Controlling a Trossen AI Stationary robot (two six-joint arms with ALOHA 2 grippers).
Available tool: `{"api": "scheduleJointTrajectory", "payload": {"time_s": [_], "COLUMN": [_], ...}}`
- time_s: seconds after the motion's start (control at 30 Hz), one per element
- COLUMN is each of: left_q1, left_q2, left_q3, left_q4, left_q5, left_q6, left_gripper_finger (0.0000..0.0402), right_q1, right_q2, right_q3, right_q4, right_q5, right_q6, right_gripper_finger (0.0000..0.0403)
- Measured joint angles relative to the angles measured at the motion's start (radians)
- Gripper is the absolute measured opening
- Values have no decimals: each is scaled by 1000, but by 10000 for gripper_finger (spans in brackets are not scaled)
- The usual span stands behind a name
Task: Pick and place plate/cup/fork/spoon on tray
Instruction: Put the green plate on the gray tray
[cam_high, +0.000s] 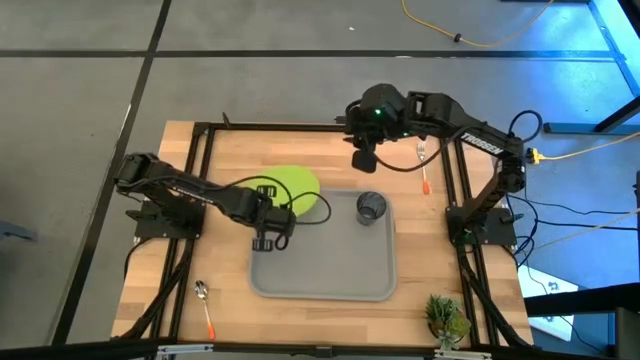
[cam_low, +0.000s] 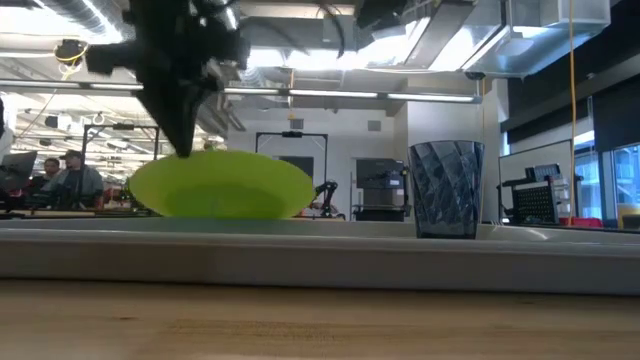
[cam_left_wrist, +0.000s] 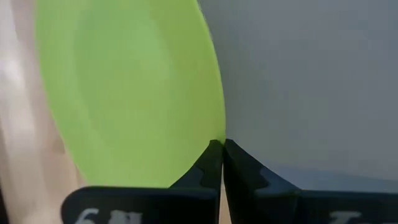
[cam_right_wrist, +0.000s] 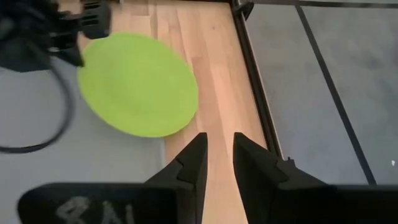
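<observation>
The left gripper sits over the tray's left part, w/ the arm reaching in from the table's left side. In the left wrist view its fingers are pressed together at the tips, right at the edge of the plate; the rim is pinched between them. The plate is held up partly over the tray's far-left corner and partly over the wood table. In the low view the plate looks tilted, hanging from the left gripper's fingers, w/ the dark left arm coming down at its left part.

The right gripper hangs above the table just beyond the tray's far edge, near the cup. In the right wrist view its fingers stand a bit apart, w/ nothing between them, over bare wood beside the plate.

The cup stands upright in the tray's far-right part, well apart from the plate. The fork lies on the table right of the right gripper, outside the tray. The spoon lies on the table near the front-left corner, also outside the tray. A small plant stands at the front-right corner.
</observation>
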Motion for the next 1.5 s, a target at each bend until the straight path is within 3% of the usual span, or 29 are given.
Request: {"api": "scheduleJointTrajectory", "payload": {"time_s": [0.4, 0.67, 1.13, 1.5], "left_q1": [-116, -166, -146, -160], "left_q2": [26, 144, 243, 264], "left_q3": [108, 110, 109, 110], "left_q4": [159, 305, 507, 572], "left_q5": [36, 164, 363, 365], "left_q6": [-62, -99, -83, -103], "left_gripper_finger": [0, 0, 1, 1], "right_q1": [0, 0, 0, 0], "right_q2": [-1, -1, -1, -1], "right_q3": [0, 0, 0, 0], "right_q4": [-10, -16, -15, -26], "right_q5": [-2, -10, -61, -63], "right_q6": [-31, -37, -59, -61], "right_gripper_finger": [78, 78, 78, 78]}}
